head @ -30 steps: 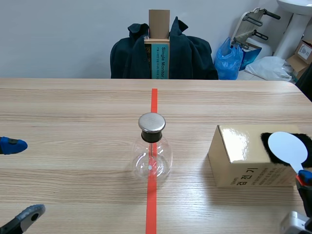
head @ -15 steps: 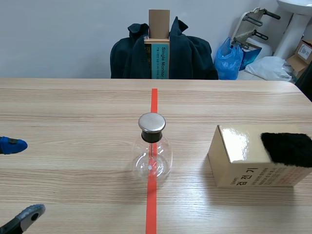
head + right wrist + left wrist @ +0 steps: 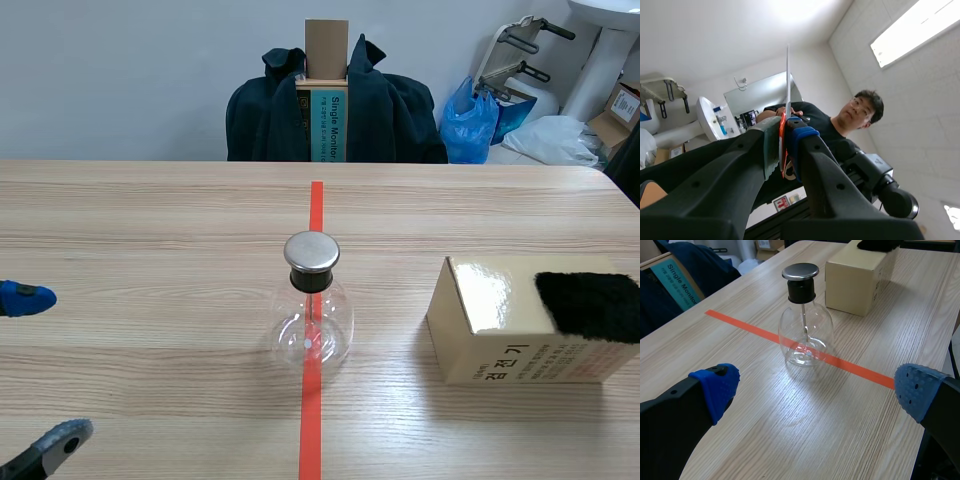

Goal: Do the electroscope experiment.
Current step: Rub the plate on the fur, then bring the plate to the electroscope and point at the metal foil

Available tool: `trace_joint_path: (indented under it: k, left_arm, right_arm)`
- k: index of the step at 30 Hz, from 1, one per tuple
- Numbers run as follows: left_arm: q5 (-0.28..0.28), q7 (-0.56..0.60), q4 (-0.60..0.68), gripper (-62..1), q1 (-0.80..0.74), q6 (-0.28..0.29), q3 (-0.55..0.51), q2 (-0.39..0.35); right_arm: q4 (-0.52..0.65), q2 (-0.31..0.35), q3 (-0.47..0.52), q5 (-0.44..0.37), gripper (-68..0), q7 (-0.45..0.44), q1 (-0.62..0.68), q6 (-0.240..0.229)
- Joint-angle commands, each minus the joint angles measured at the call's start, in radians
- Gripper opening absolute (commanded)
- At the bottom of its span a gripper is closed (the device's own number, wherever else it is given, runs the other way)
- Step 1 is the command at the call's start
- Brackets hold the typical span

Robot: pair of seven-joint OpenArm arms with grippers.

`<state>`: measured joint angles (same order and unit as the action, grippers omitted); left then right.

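While the left gripper (image 3: 816, 390) is gaping wide, the right gripper (image 3: 782, 135) is pinching a thin white paddle (image 3: 788, 80) edge-on.
A light wooden table (image 3: 150, 220) is lying under the left gripper. A tan cardboard box (image 3: 500, 330) is sitting well ahead of it, beyond a clear glass flask with a metal cap (image 3: 805, 330), which is standing just ahead of the spread fingers. A black fur patch (image 3: 590, 305) is resting atop the box.

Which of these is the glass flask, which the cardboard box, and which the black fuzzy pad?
glass flask (image 3: 330, 322), scene view, its round belly.
cardboard box (image 3: 540, 360), scene view, front face.
black fuzzy pad (image 3: 590, 303), scene view, its middle.
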<state>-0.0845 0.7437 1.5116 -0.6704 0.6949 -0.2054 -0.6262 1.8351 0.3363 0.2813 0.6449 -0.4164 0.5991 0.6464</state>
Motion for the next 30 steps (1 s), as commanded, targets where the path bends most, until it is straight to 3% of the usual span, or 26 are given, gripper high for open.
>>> trace_joint_path:
  k: [1, 11, 12, 16, 18, 22, 30]
  left_arm:
    - [0.014, -0.002, 0.004, 1.4, 0.003, 0.001, 0.003, 0.0]
    - [0.009, -0.098, -0.021, 1.4, 0.045, 0.001, 0.016, 0.0]
    - [0.006, -0.128, -0.036, -2.7, 0.066, 0.001, 0.027, 0.0]
    - [0.006, -0.188, -0.153, -46.0, 0.193, 0.001, 0.116, 0.01]
    - [0.006, -0.195, -0.229, -58.7, 0.273, 0.001, 0.172, 0.033]
    - [-0.04, -0.195, -0.376, -58.6, 0.431, 0.001, 0.294, 0.088]
    - [-0.038, -0.187, -0.561, -58.6, 0.639, 0.001, 0.455, 0.18]
  right_arm:
    - [0.034, 0.025, 0.013, -0.006, -66.7, 0.01, -0.001, 0.008]
    - [0.1, 0.027, 0.013, -0.01, -66.7, 0.04, -0.001, 0.008]
    - [0.1, 0.027, 0.013, -0.011, -66.7, 0.041, -0.001, 0.008]
    - [0.1, 0.024, 0.013, -0.025, -66.7, 0.04, -0.001, 0.008]
    - [0.1, 0.021, 0.013, -0.025, -66.7, 0.04, -0.001, 0.009]
    - [0.1, 0.021, 0.013, -0.025, -66.7, 0.041, -0.001, 0.009]
    - [0.1, 0.021, 0.012, -0.026, -66.7, 0.024, -0.003, -0.011]
